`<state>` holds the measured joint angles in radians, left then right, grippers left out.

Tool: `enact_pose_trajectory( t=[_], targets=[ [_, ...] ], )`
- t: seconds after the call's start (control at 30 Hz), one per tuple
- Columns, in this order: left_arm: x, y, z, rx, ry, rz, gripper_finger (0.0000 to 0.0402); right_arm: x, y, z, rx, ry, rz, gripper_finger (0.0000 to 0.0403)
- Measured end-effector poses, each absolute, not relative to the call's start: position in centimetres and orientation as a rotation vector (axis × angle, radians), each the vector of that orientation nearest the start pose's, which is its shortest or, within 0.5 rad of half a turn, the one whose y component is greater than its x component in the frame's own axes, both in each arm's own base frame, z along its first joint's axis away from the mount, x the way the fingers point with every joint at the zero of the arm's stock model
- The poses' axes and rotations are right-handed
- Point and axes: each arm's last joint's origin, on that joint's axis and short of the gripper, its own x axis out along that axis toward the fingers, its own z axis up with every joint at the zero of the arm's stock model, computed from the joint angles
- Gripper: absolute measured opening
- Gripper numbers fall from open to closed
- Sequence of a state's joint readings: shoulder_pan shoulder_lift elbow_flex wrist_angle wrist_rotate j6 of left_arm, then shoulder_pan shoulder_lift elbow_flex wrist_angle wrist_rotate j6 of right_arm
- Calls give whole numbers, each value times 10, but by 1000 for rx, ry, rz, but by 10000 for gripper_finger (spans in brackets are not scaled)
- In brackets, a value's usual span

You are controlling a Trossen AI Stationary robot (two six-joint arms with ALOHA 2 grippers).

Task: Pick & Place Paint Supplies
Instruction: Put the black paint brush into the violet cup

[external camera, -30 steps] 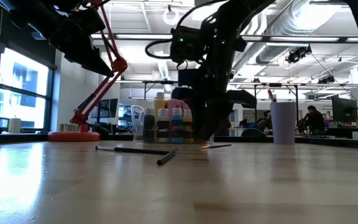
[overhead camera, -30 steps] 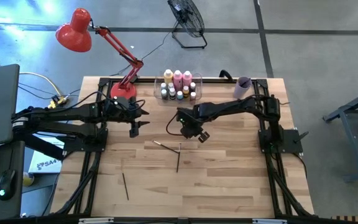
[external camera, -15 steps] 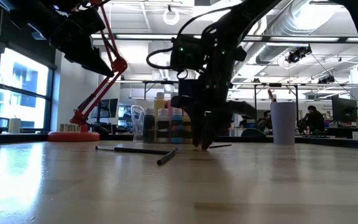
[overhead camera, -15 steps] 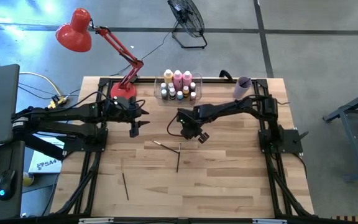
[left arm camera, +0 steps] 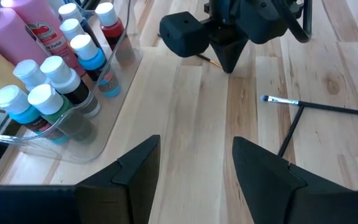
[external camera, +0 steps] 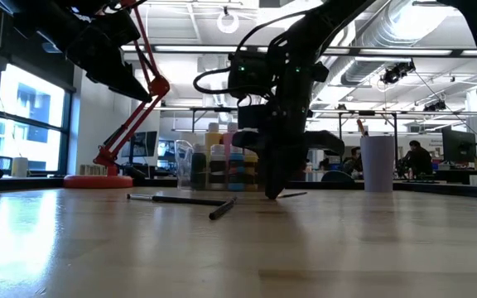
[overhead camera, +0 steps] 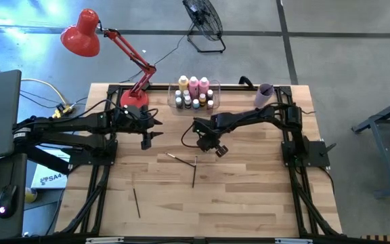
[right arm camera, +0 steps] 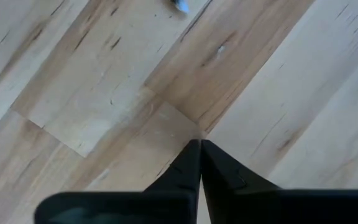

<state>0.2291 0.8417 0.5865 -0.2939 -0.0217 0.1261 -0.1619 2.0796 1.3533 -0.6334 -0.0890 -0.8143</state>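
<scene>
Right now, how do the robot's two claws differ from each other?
The left gripper has its fingers spread apart; the right gripper is pinched shut. The left hangs above the table near the red lamp; the right has its tips down at the wood beside a paintbrush. Both are dark and two-fingered.

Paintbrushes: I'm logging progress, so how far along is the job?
Done: bottles stand in the clear bin. In hand: right pincer shut at tabletop beside a thin brush, grip unclear. Remaining: three loose brushes on the table; left pincer waits open, empty.
</scene>
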Motion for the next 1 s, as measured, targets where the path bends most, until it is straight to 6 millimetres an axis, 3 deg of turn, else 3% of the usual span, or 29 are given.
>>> enact_pose_trajectory(
  t=[0.27, 0.4, 0.57, 0.73, 1.0],
  targets=[
    [174, 41, 246, 65, 562, 209, 198, 387, -61, 127, -480, 1273, 429, 2],
    [174, 41, 246, 65, 561, 206, 198, 387, -61, 141, -468, 1230, 373, 2],
    [174, 41, 246, 63, 561, 204, 198, 385, -64, 177, -465, 1126, 289, 2],
    [174, 41, 246, 64, 561, 204, 198, 382, -62, 194, -483, 1078, 268, 2],
    [174, 41, 246, 64, 561, 206, 198, 378, -62, 197, -441, 1103, 250, 2]
  ],
)
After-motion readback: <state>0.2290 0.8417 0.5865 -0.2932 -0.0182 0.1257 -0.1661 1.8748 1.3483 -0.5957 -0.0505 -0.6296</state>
